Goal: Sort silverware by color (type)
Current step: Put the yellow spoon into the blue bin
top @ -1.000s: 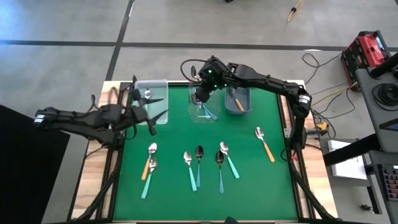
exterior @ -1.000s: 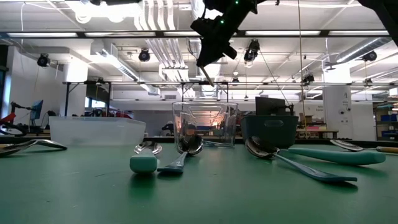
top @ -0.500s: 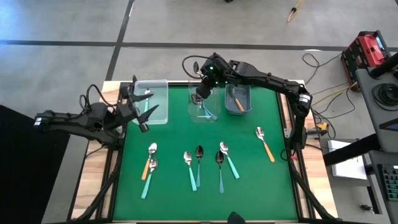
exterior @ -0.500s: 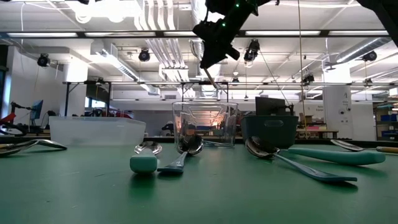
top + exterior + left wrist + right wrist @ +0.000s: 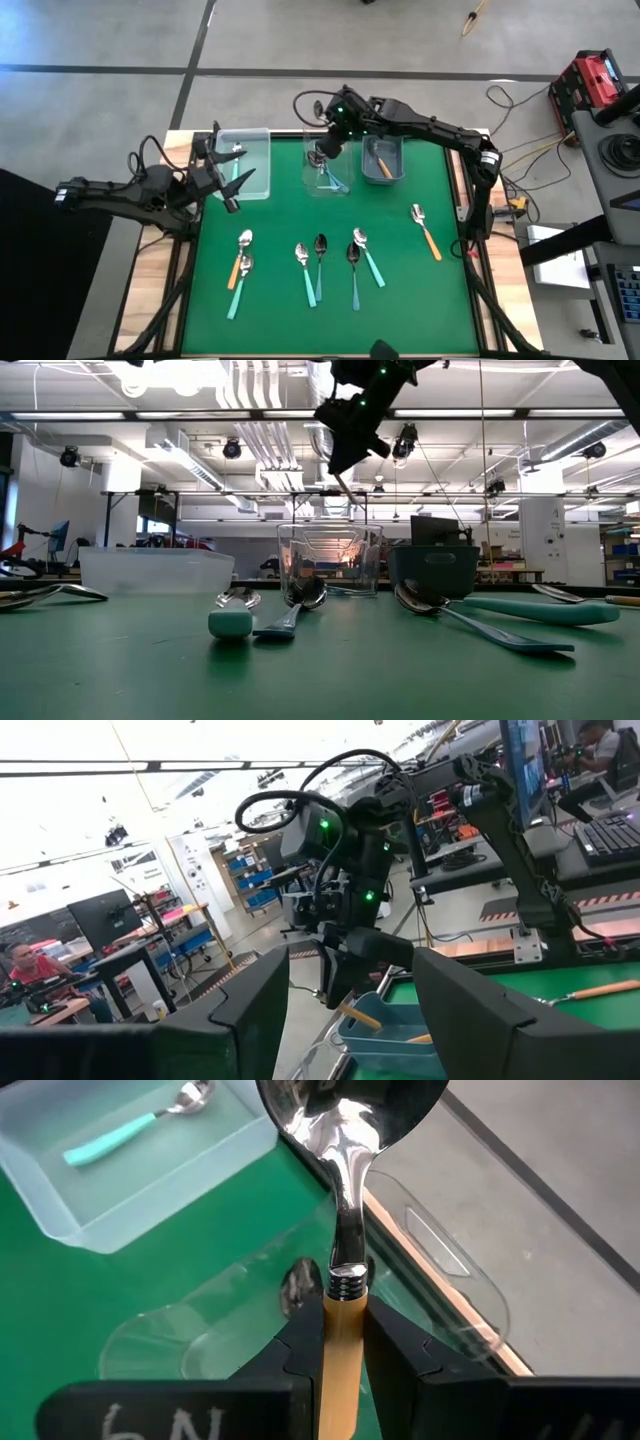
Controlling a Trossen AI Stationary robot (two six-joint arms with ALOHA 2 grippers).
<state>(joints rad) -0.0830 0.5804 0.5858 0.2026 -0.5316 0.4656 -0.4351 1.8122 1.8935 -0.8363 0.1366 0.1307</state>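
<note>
Presently, seven spoons (image 5: pixel 318 266) lie loose on the green mat (image 5: pixel 400 290) at the near side, handles mint, teal and orange. Farther back, the left gripper (image 5: pixel 222 183) hangs at the mat's left edge just near of the left clear bin (image 5: pixel 262 140), fingers spread wide, holding nothing; that bin contains a mint-handled spoon (image 5: pixel 130 1127). At the far side, the right gripper (image 5: pixel 338 1345) is raised above the middle clear bin (image 5: pixel 312 185), fingers narrow and clamped on an orange-handled spoon (image 5: pixel 340 1210). A grey bin (image 5: pixel 395 175) stands just right.
</note>
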